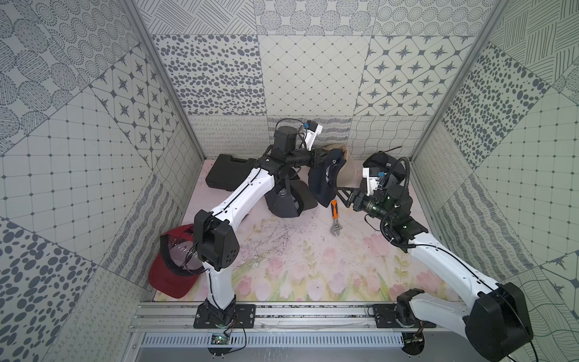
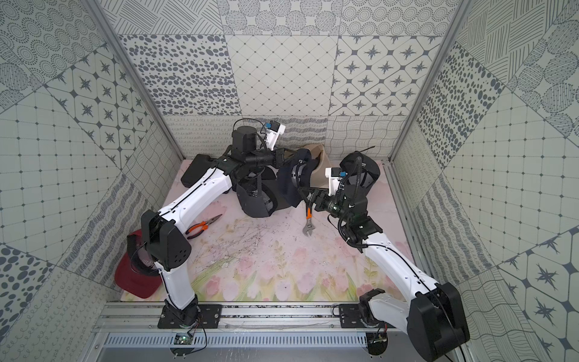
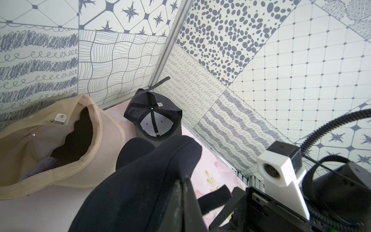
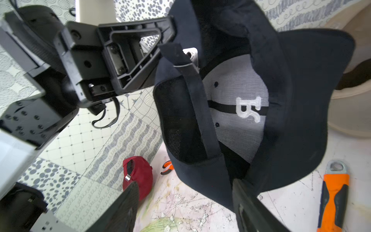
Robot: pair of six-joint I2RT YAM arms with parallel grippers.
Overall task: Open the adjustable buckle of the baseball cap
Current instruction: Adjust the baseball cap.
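Floral surface (image 1: 282, 250) lies open toward 6 o'clock. Near the back wall at 12 o'clock hangs the navy fabric baseball cap (image 1: 321, 183), long axis 12 to 6, hollow facing 4 o'clock. Left pincer (image 1: 326, 155) clamps its rim beside the silver metal buckle (image 4: 190, 54). Right pincer (image 1: 341, 196) stands wide at its lower edge, gripping nothing.

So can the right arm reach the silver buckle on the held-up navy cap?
Probably yes. The silver metal buckle on the navy fabric baseball cap faces the open right tool, with open air between. Tight, though: the left tool is clamped right beside it.
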